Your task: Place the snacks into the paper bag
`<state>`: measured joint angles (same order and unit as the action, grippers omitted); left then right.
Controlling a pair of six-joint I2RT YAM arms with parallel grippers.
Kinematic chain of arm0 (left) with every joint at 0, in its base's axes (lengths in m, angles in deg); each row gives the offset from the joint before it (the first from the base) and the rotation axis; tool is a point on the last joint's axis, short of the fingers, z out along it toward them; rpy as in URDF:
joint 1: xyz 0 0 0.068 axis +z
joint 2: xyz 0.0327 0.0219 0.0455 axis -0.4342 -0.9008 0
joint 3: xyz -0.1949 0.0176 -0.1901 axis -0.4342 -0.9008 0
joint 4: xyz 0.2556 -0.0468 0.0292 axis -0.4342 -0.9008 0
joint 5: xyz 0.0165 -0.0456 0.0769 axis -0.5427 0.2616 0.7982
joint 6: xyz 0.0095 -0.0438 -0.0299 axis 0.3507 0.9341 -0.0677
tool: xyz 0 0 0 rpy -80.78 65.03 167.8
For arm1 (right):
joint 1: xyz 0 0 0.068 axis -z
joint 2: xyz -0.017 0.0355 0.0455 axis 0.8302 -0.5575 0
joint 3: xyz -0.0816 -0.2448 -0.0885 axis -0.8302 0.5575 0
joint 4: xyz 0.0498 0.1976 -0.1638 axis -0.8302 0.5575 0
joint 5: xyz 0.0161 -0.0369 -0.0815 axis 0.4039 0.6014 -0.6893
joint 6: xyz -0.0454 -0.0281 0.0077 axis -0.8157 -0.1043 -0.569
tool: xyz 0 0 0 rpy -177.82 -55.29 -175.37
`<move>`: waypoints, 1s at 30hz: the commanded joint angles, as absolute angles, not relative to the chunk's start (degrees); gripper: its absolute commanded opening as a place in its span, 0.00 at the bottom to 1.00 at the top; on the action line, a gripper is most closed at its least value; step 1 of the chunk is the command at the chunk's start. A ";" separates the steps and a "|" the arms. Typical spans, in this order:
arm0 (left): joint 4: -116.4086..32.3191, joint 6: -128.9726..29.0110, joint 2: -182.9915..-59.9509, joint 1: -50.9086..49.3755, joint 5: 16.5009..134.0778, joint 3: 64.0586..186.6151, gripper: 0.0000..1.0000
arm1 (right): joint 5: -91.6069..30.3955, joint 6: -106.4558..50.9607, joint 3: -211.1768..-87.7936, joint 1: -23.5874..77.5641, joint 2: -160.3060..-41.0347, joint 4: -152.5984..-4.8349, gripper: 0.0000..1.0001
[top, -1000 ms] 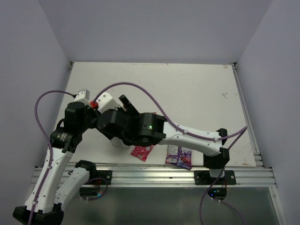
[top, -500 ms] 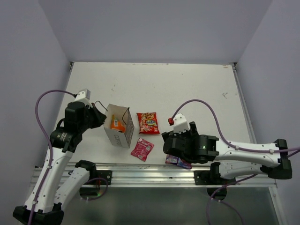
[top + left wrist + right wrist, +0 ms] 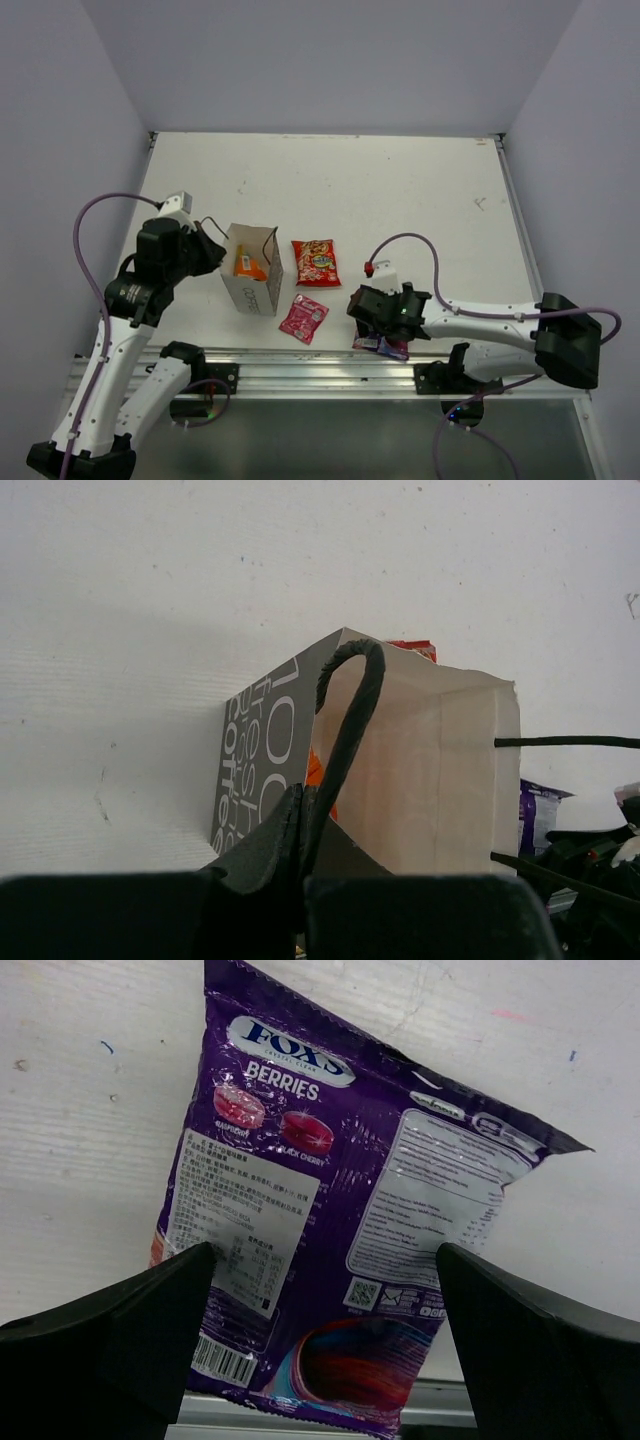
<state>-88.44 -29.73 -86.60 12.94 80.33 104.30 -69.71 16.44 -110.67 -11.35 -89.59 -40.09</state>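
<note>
Our left claw (image 3: 300, 825) was pressed together on the bag (image 3: 420, 770), pinching it by the thin cord handle (image 3: 355, 710) on its near side. Our right claw (image 3: 320, 1355) was spread wide and hung low over the purple packet (image 3: 330, 1180), one finger to either side of it, touching nothing that we could see. That packet lay flat at the near edge of the table (image 3: 420, 190), its lower end right at the rail (image 3: 330, 365). The orange packet (image 3: 248, 264) was already in the bag. The chips (image 3: 316, 262) lay just right of the bag, and the sachet (image 3: 303, 318) lay between the bag and the purple packet.

We judged the grasp to be the weak point. The packet was flat and glossy, so fingers closing from the sides could skate over the film, or merely buckle it and come up with nothing. If the claw came down off-centre, a finger could shove the packet over the edge onto the rail, where a pinch would be harder. Pressing too low risked jamming the fingertips on the table.

The bag worried us too. A cord is a soft hold, so the bag could swing or tip if a packet struck its rim. Its mouth was also narrow, with the orange packet taking up room.
</note>
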 commanded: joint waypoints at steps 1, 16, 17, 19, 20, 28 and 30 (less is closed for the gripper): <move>-88.62 -30.18 -85.53 12.90 80.12 107.04 0.00 | -65.33 15.36 -108.23 -10.16 -93.22 -48.97 0.98; -88.10 -29.74 -85.61 12.81 79.69 106.96 0.00 | -74.79 8.16 -132.92 -9.98 -88.32 -26.70 0.00; -88.01 -29.83 -85.70 12.81 79.51 107.04 0.00 | -76.03 6.50 -137.00 -9.98 -88.32 -25.71 0.00; -87.66 -30.01 -85.97 12.81 79.16 107.31 0.00 | -78.66 0.26 -150.92 -9.98 -90.85 -23.95 0.00; -87.65 -30.09 -86.05 12.81 78.98 107.40 0.00 | -79.29 -1.85 -155.89 -9.98 -92.52 -24.03 0.00; -86.95 -29.92 -86.76 12.81 78.01 107.31 0.00 | -72.63 -21.11 -199.82 -9.98 -115.19 -37.98 0.00; -86.78 -29.75 -86.76 12.81 78.01 107.31 0.00 | -65.87 -20.33 -206.18 -10.07 -122.66 -38.62 0.00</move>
